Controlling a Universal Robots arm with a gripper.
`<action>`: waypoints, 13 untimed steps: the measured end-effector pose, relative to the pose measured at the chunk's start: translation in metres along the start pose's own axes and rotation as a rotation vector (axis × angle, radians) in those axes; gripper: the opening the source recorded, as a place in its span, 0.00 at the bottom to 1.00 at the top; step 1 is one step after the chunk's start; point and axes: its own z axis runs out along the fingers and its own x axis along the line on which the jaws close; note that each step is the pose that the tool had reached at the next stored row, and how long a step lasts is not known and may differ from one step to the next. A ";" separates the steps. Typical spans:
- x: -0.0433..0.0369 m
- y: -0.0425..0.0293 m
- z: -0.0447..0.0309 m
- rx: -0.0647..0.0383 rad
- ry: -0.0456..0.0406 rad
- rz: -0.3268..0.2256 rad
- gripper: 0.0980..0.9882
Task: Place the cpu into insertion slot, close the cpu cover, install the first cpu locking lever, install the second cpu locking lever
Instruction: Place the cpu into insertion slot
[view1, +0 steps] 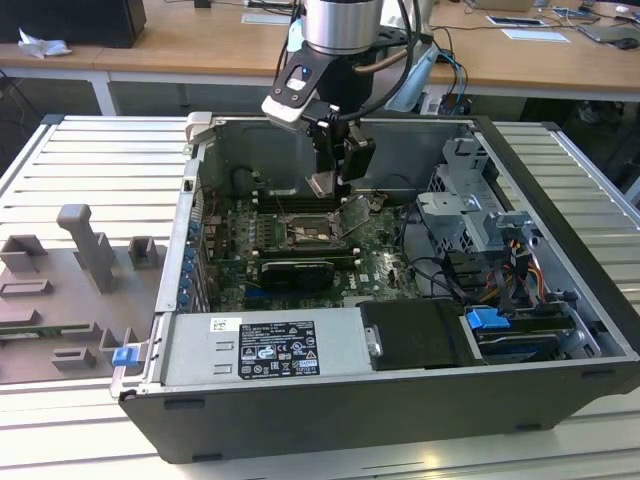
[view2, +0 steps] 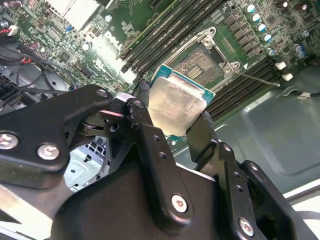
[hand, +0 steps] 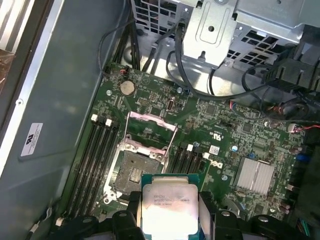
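Black two-finger gripper (view2: 172, 117) is clamped on the cpu (hand: 167, 205), a flat square silver-topped chip with a green edge, held above the board and not touching it. Beyond it is the insertion slot (hand: 135, 172), a dark square socket with a silver rim, bare. The cpu cover (hand: 152, 120), a thin silver frame, is hinged up behind it.

Risk, my read: the chip looks offset from the socket, and a skewed descent could bend contacts.

Room: long black memory slots (hand: 95, 160) sit just beside the socket; the grey case wall (hand: 65, 100) is well apart.
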 end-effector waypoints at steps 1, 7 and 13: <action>0.0000 0.0000 0.0006 0.000 -0.0002 0.008 0.50; 0.0001 -0.0001 0.0024 0.002 -0.0010 0.031 0.50; 0.0001 -0.0002 0.0043 0.005 -0.0016 0.056 0.50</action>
